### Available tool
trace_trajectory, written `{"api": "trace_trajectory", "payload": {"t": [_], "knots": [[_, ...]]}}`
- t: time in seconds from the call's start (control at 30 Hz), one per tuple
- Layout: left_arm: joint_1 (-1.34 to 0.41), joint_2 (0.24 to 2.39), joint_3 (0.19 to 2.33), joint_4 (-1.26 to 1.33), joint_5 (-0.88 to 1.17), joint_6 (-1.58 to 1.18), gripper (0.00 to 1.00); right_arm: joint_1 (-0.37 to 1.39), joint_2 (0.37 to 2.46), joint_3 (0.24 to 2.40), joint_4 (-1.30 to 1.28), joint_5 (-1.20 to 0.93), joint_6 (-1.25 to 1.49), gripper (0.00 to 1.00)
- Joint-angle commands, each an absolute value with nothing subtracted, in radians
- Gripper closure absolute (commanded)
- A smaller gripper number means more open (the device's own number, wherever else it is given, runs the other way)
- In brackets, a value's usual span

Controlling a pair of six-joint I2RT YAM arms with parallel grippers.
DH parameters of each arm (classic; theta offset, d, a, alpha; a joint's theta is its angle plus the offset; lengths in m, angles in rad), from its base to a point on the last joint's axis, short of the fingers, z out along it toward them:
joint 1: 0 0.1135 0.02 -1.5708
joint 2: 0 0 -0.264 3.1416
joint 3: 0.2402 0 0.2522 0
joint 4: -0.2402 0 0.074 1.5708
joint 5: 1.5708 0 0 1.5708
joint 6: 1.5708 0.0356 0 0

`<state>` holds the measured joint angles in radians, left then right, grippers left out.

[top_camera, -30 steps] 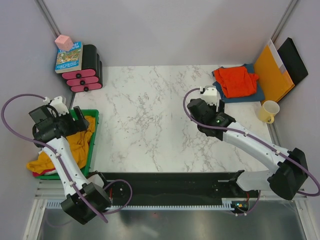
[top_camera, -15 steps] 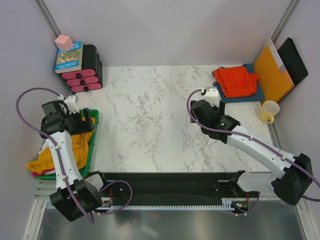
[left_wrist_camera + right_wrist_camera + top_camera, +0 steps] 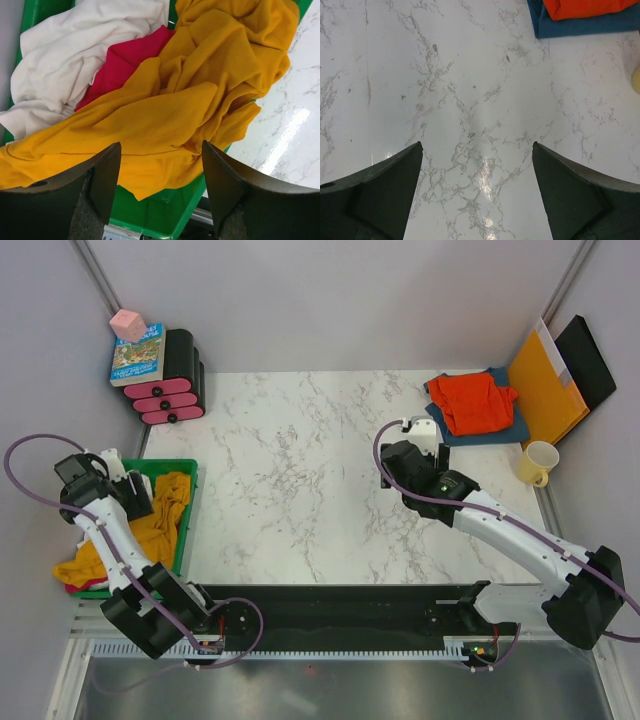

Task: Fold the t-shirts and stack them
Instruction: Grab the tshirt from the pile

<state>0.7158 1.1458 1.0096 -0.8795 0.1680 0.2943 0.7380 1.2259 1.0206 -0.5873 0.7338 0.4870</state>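
Two robot arms work at a white marble surface [image 3: 300, 470] with five t-shirts on it. At left, the mustard-yellow t-shirt [image 3: 190, 100] lies crumpled in a green bin [image 3: 155, 212] at the surface's left edge, heaped over the magenta t-shirt [image 3: 125, 60] and the white t-shirt [image 3: 75, 40], with part of it spilling past the bin's near end. The left fingers [image 3: 100, 185] hang over that heap, spread apart, with nothing in their hold. At the far right corner, the red-orange t-shirt [image 3: 475, 400] sits folded on top of the folded dark blue t-shirt [image 3: 580, 27], beside an orange-yellow folder [image 3: 545, 385] and a pale mug [image 3: 540, 462]. The right fingers [image 3: 385, 185] hover wide apart over bare marble near that stack, holding nothing.
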Motion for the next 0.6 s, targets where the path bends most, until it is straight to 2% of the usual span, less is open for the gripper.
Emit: {"api": "trace_trajectory", "payload": {"t": [0.0,0.1,0.23,0.37,0.47,0.5,0.57], "knots": [[0.785,1.172,1.000,-0.815,0.164,0.376,0.28,0.747,1.216,1.006,-0.594,0.733,0.520,0.02],[0.837,1.218,1.026,-0.811,0.187,0.382,0.25,0.746,1.213,0.999,-0.594,0.735,0.526,0.02],[0.873,1.239,1.035,-0.767,0.173,0.387,0.14,0.746,1.218,0.989,-0.594,0.736,0.532,0.02],[0.890,1.317,1.045,-0.745,0.170,0.388,0.13,0.746,1.224,0.986,-0.595,0.736,0.540,0.02],[0.905,1.321,1.039,-0.741,0.187,0.388,0.37,0.746,1.226,0.980,-0.595,0.739,0.549,0.02],[0.905,1.315,1.034,-0.738,0.189,0.390,0.57,0.747,1.227,0.979,-0.592,0.739,0.548,0.02],[0.905,1.309,1.025,-0.732,0.189,0.391,0.77,0.746,1.230,0.976,-0.592,0.745,0.548,0.02]]}}
